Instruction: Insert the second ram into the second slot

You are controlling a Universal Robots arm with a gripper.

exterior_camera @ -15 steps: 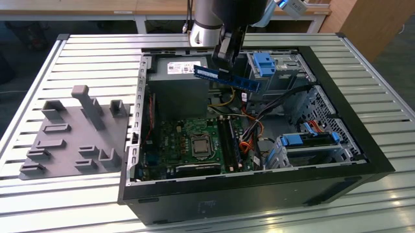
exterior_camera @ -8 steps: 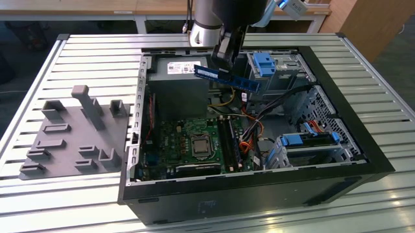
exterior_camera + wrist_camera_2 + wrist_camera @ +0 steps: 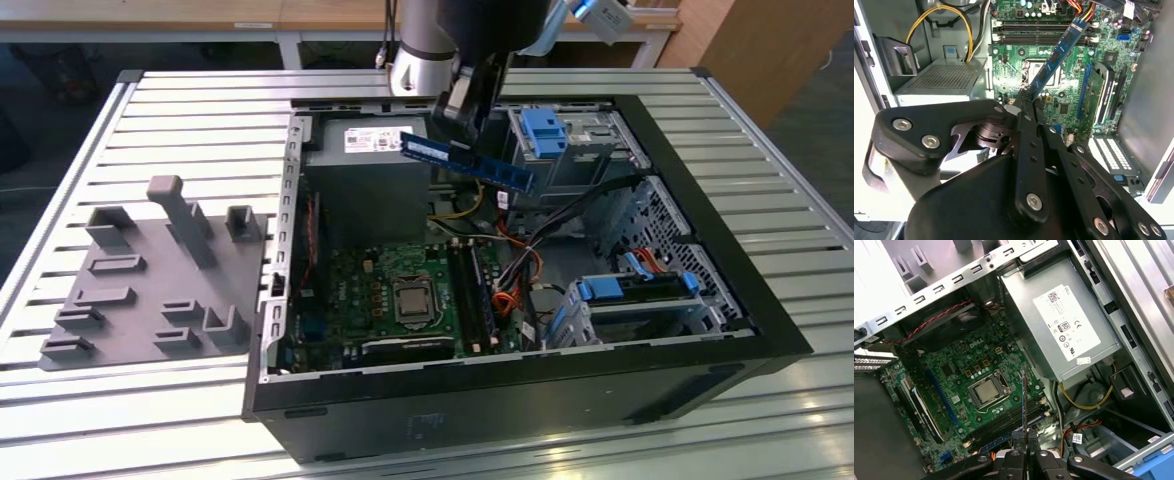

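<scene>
A robot arm point(image 3: 424, 45) reaches down from the far side over an open computer case point(image 3: 534, 390), its gripper point(image 3: 461, 118) clamped near the middle of the second ram point(image 3: 470, 162). The thin blue stick hangs tilted in the air above the far half of the case. One end points toward the exterior view's right, well apart from the motherboard point(image 3: 360, 290) below

In the second wrist view the gripper point(image 3: 1024, 102) shows its black fingers point(image 3: 1026, 150) closed together on the second ram point(image 3: 1056, 55). The stick's flat side and dark chips face the camera as it runs out over the board toward the memory slots point(image 3: 1039, 31). The first wrist view catches the second ram point(image 3: 1024, 400) edge-on, a thin line rising from the gripper point(image 3: 1024, 447) across the memory slots point(image 3: 1004, 425), just beside the processor socket point(image 3: 986, 392)

A grey power supply point(image 3: 367, 175) sits below the stick's left end, and yellow cables point(image 3: 939, 22) loop beside it. Bright blue drive-bay clips point(image 3: 547, 130) stand just beyond the stick's right end, with more point(image 3: 641, 288) in the near corner on the exterior view's right. Loose wiring lies between them and the slots. A grey fixture point(image 3: 147, 270) rests on the slatted table point(image 3: 174, 110) on the exterior view's left of the case
</scene>
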